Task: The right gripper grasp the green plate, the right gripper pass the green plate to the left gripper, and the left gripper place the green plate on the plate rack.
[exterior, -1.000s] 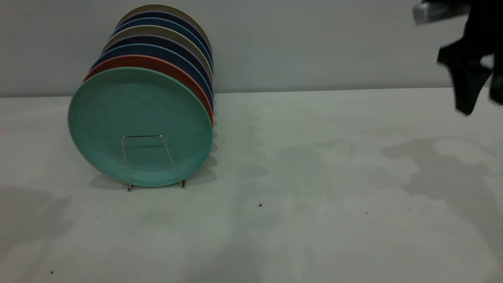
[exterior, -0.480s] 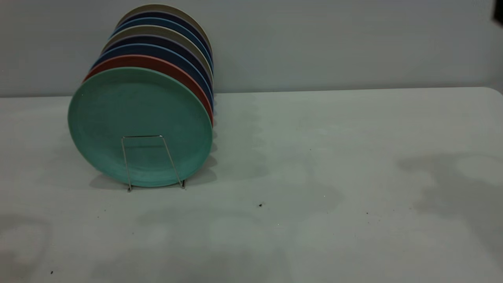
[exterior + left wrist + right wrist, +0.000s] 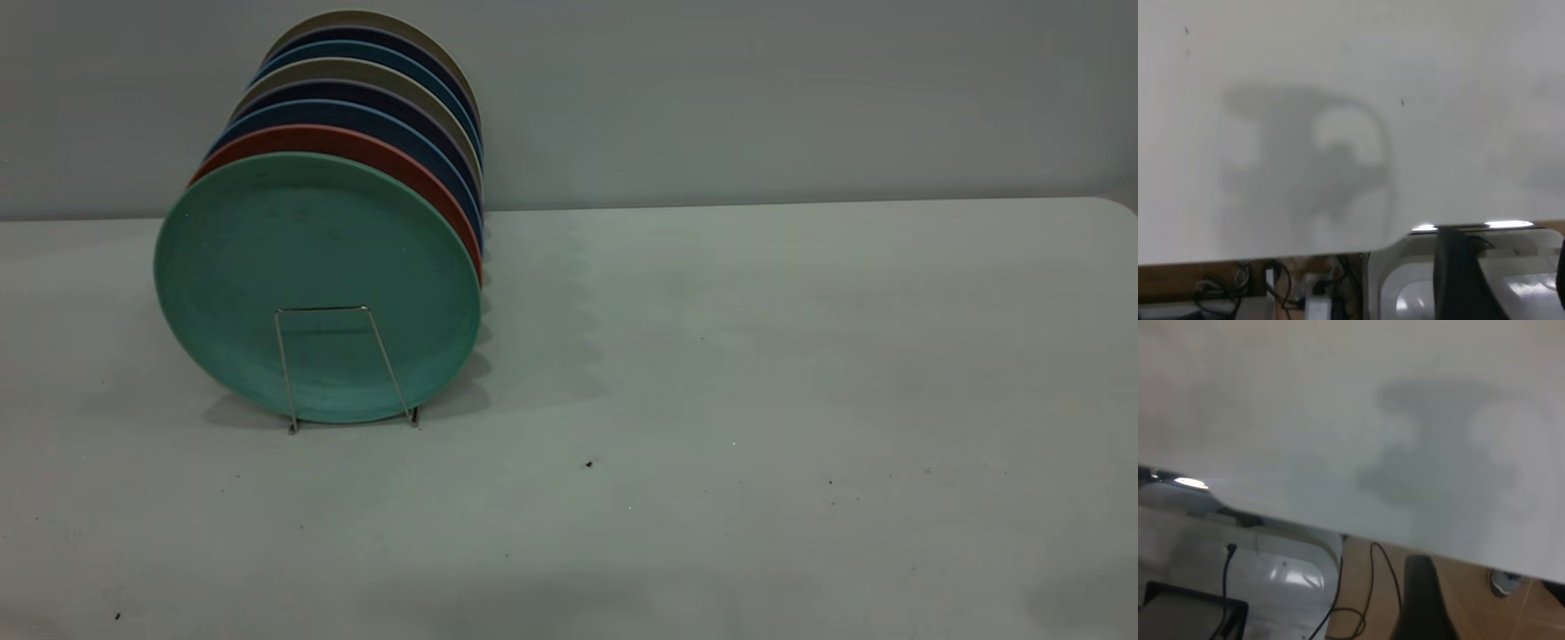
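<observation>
The green plate (image 3: 316,284) stands upright in the front slot of the plate rack (image 3: 320,309), leaning against the plates behind it. Neither gripper shows in the exterior view. In the left wrist view the left gripper (image 3: 1511,280) hangs over the table's edge, jaws wide apart with nothing between them; one dark finger (image 3: 1459,273) is plain. In the right wrist view the right gripper (image 3: 1488,607) is also beyond the table's edge above the floor, jaws apart and empty, with one dark finger (image 3: 1421,603) plain. Both are far from the plate.
Behind the green plate the rack holds a salmon-pink plate (image 3: 373,149), dark blue plates (image 3: 356,111) and beige ones. The white table (image 3: 756,356) runs to the right of the rack. Cables (image 3: 1338,613) lie on the floor below the table's edge.
The right gripper, at the upper right of the exterior view a second ago, has left that view. Its shadows on the table have faded. The plates and the rack have not moved.
</observation>
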